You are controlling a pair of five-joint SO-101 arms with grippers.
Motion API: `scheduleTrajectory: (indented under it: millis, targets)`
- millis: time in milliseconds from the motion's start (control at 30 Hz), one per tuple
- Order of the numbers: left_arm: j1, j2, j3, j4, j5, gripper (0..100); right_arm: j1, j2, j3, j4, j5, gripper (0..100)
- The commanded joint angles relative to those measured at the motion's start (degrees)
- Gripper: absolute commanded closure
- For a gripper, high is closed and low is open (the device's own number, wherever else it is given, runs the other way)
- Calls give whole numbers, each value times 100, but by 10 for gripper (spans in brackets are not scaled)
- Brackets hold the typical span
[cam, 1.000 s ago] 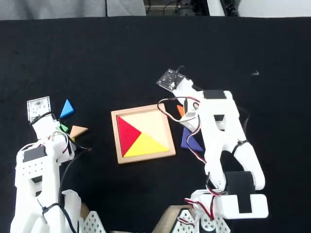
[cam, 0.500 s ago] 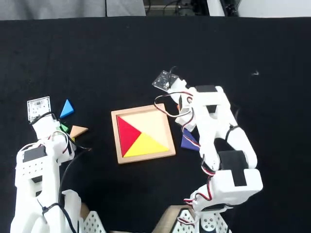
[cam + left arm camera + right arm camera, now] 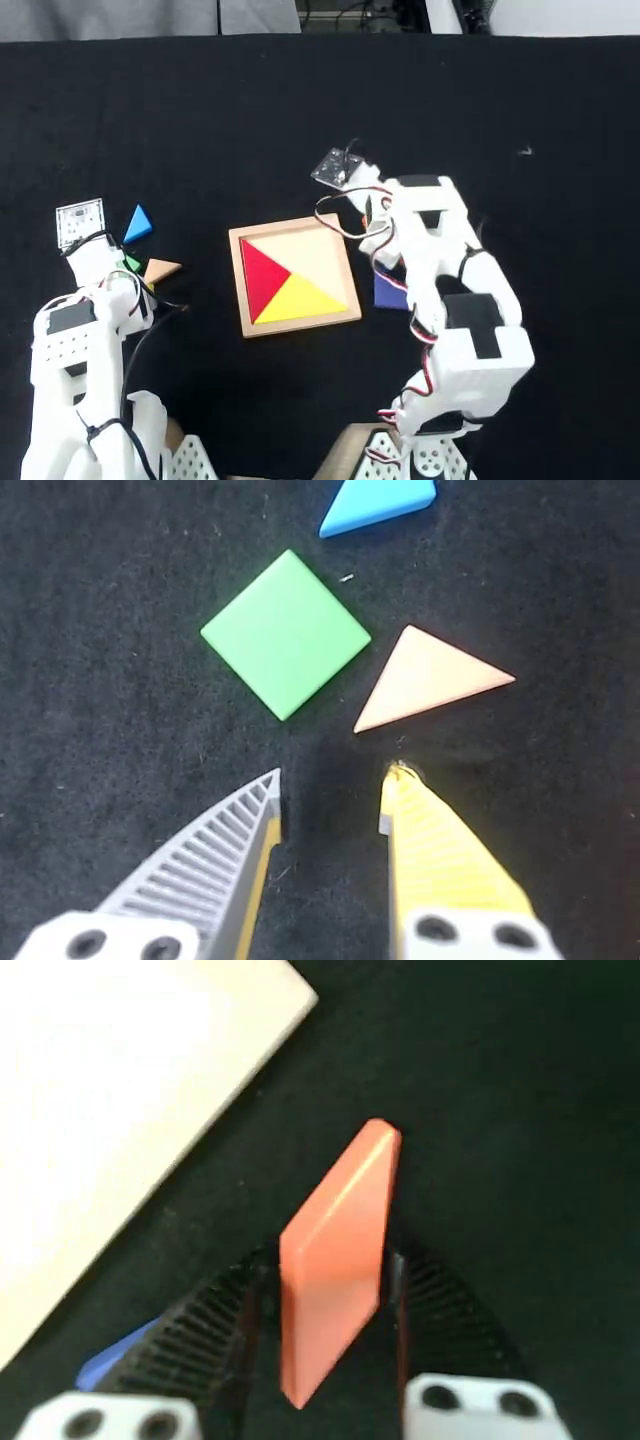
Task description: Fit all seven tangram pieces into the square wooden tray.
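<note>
Beside the tray (image 3: 238, 285), right fingers (image 3: 215, 1330) clamp an orange piece (image 3: 335, 1270), half-hiding a dark-blue piece (image 3: 110, 1360); left fingers (image 3: 430, 830) apart.

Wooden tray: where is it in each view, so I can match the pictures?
High view: wooden tray, table centre.
Right wrist view: its pale corner, beyond the held orange piece.
Left wrist view: aimed at the green square, away from the tray.
Shared landmark: dark blue piece beside the tray, high and right wrist views.
</note>
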Motion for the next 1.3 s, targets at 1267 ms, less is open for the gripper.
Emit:
scheduleTrajectory:
  millis: [1267]
  targets:
    - [75, -97, -31, -114, -44, 832, 158, 171, -1473, 651, -1793, 760]
